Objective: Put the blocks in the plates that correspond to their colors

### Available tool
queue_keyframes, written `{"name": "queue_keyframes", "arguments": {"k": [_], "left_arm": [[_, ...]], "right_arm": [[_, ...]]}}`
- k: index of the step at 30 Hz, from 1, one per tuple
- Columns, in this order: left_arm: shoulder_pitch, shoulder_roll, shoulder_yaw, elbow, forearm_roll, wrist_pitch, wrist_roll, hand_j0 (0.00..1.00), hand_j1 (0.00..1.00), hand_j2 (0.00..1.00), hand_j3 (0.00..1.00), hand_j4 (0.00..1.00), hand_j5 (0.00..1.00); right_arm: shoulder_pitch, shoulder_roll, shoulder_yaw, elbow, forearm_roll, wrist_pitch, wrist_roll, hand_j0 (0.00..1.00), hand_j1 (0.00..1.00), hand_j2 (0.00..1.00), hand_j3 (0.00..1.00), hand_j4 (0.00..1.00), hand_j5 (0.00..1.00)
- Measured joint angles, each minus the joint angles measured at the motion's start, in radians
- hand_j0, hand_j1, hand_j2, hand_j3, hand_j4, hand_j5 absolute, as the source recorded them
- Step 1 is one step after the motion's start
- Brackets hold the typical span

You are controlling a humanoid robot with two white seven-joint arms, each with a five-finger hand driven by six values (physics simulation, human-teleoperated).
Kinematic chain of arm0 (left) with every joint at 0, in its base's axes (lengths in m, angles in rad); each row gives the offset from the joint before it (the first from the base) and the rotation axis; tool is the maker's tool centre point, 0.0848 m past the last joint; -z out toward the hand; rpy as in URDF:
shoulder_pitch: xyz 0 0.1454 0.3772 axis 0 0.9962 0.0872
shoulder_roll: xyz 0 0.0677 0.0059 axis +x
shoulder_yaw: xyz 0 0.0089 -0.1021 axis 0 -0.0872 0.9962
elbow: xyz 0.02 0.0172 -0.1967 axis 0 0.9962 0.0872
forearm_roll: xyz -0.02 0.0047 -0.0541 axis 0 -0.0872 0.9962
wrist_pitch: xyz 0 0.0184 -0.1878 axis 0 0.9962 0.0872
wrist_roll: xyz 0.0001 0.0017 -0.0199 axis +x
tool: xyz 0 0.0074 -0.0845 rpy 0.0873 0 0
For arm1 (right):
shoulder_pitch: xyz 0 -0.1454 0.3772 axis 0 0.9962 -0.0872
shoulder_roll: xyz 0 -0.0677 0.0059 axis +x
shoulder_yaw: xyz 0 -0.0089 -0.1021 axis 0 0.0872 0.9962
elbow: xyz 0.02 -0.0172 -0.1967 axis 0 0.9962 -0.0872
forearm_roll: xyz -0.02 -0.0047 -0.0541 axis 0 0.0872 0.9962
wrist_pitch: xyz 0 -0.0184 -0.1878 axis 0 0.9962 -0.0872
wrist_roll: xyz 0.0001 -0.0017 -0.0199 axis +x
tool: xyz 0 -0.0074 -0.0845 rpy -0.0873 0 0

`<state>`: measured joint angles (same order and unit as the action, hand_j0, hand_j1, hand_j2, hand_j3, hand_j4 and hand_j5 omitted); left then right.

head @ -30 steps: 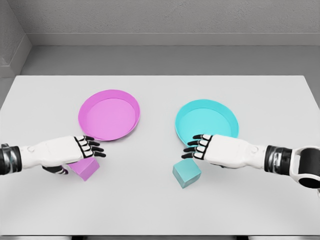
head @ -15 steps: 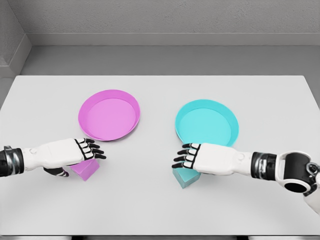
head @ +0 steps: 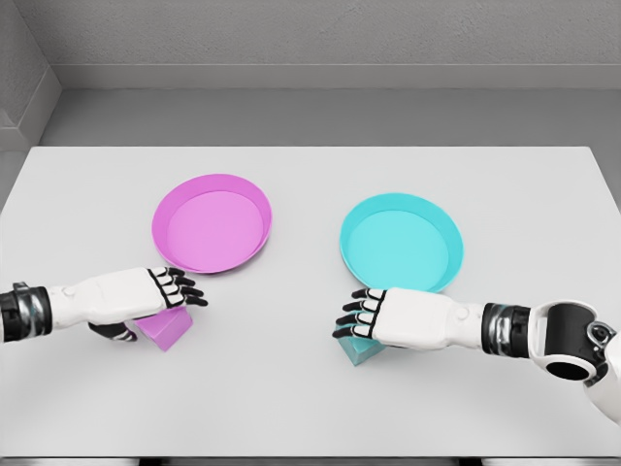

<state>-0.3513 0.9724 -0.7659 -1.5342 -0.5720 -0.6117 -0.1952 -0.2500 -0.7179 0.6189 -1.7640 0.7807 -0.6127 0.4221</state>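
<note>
Over the last second the right hand (head: 374,318) has slid down and leftward off the rim of the cyan plate (head: 402,241) and now lies directly over the cyan block (head: 358,349), hiding most of it, which suggests the reach is finished and the grasp comes next. The left hand (head: 160,292) has barely shifted; it sits over the top of the pink block (head: 165,328), which rests on the white table (head: 310,408) just in front of the pink plate (head: 212,222). Both forearms lie low and nearly level, coming in from the sides with palms down and knuckles toward the middle of the table. The right fingers are extended forward past the block, relaxed and not wrapped round it; the left fingers look much the same, loose and holding nothing (though the thumb is tucked under, so contact there is hard to judge). Both plates hold nothing yet.
</note>
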Motion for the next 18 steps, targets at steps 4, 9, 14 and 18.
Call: {"name": "queue_keyframes", "arguments": {"k": [4,9,14,18], "left_arm": [[0.000,-0.012,-0.002,0.008,-0.009,0.000,0.000,1.00,1.00,1.00,1.00,1.00,1.00],[-0.002,-0.024,-0.007,0.017,-0.018,0.000,0.000,1.00,1.00,1.00,1.00,1.00,1.00],[-0.003,-0.036,-0.011,0.028,-0.027,0.000,0.000,1.00,1.00,1.00,1.00,1.00,1.00],[-0.003,-0.043,-0.014,0.036,-0.032,0.000,0.000,1.00,1.00,1.00,1.00,1.00,1.00]], "right_arm": [[-0.002,0.018,0.000,0.002,0.008,0.000,0.008,1.00,1.00,1.00,1.00,1.00,1.00],[-0.003,0.031,0.000,0.005,0.018,0.000,0.013,1.00,1.00,1.00,1.00,1.00,1.00],[-0.005,0.038,0.002,0.020,0.026,0.000,0.017,1.00,1.00,1.00,1.00,1.00,1.00],[-0.008,0.046,0.005,0.041,0.034,0.000,0.019,1.00,1.00,1.00,1.00,1.00,1.00]]}}
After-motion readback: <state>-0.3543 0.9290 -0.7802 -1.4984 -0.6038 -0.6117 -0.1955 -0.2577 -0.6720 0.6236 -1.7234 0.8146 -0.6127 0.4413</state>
